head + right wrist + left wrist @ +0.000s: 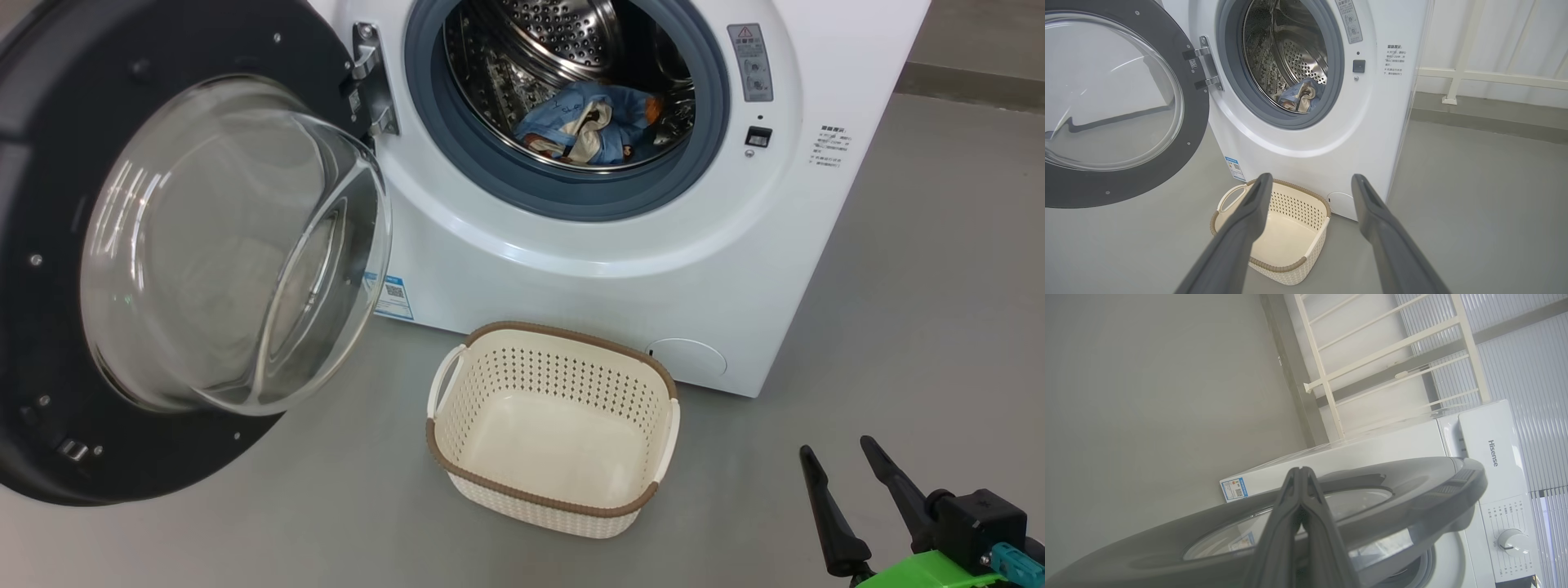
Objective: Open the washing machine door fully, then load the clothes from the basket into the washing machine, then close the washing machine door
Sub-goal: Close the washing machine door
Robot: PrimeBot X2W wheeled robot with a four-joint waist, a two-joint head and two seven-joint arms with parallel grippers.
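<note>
The washing machine stands with its door swung wide to the left, glass bowl facing me. The light blue clothes lie inside the steel drum, also seen in the right wrist view. The cream basket sits on the floor in front of the machine with nothing in it. My right gripper is open at the lower right, low and right of the basket, holding nothing. My left gripper is shut and empty, close over the door's dark outer rim; whether it touches, I cannot tell.
A cream railing runs along the wall to the right of the machine, above a grey baseboard. Grey floor spreads around the basket and to the right. The open door takes up the space on the left.
</note>
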